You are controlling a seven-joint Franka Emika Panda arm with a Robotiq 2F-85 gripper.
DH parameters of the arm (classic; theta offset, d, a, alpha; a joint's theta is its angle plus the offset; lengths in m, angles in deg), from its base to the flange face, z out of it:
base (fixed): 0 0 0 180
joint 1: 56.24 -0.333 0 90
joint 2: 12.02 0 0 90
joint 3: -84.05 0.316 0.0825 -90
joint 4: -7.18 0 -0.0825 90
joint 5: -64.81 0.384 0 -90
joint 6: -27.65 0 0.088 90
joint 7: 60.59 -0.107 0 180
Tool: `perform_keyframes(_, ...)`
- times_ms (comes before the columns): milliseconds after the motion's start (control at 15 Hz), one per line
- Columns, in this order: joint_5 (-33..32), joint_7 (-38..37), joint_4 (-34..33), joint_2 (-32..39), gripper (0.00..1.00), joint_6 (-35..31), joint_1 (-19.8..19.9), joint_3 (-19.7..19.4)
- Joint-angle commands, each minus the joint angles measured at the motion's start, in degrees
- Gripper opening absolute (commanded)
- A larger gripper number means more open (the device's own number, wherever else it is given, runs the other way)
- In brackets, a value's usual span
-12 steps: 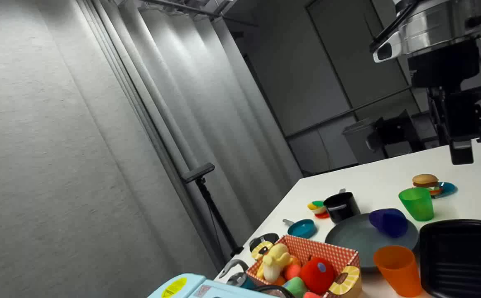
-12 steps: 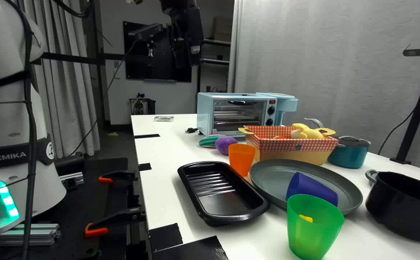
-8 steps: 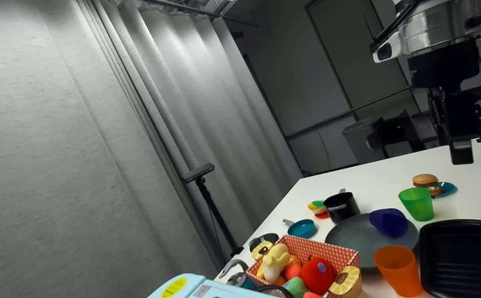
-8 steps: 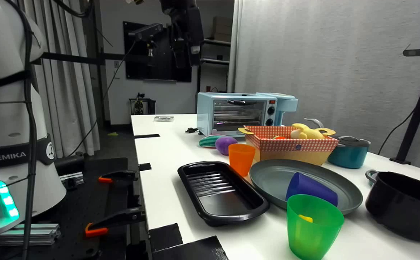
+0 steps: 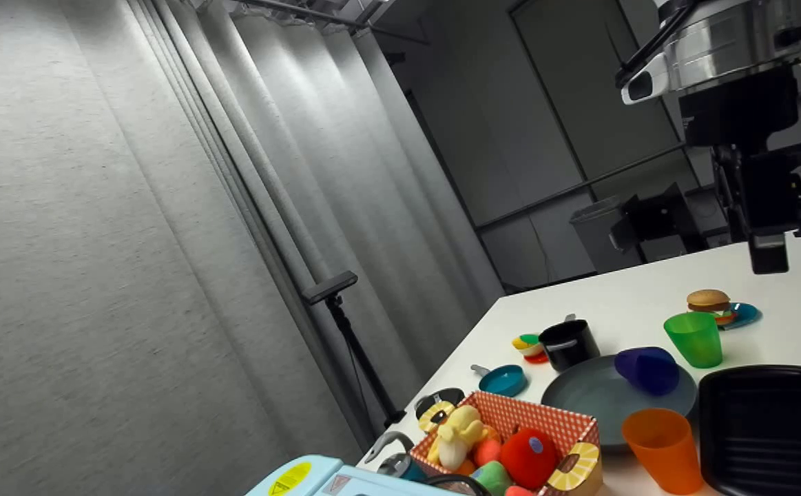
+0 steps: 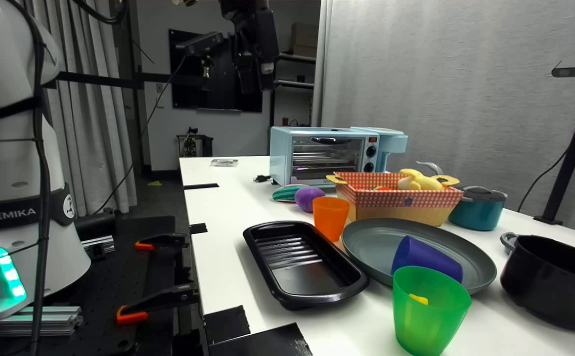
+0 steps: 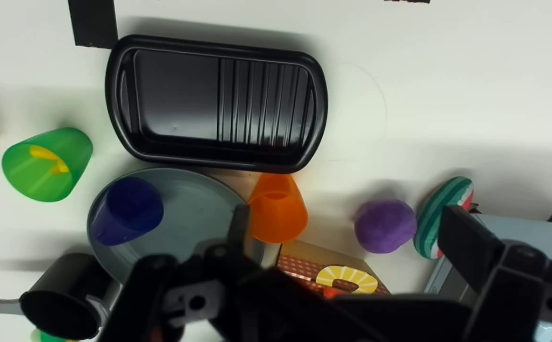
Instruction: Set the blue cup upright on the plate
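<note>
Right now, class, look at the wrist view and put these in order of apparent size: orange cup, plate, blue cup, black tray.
1. Black tray
2. Plate, partly hidden by the gripper
3. Blue cup and orange cup: too alike to rank

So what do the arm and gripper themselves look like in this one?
The arm is white and rounded, with black cables running along it, a black band showing the letters EMIKA, and a silvery section near the gripper. The gripper is black, with two blocky fingers and pale grey pieces on its linkage.
</note>
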State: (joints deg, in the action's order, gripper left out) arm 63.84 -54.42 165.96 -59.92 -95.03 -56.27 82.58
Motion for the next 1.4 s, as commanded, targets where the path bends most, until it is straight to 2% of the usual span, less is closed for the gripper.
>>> perform_keyframes(0, -0.2, -0.2, -0.1, 0.0, 1.0, 0.2, -0.3, -0.2)
perform_keyframes(1067, -1.3, 0.4, -0.7, 0.3, 1.0, 1.7, -0.1, -0.1)
perform_keyframes(1133, -4.0, 6.4, -1.4, 9.7, 1.0, -6.6, 2.5, -5.5)
perform_keyframes(1333, -5.6, 12.3, -3.2, 16.9, 1.0, -12.5, 3.2, -10.3)
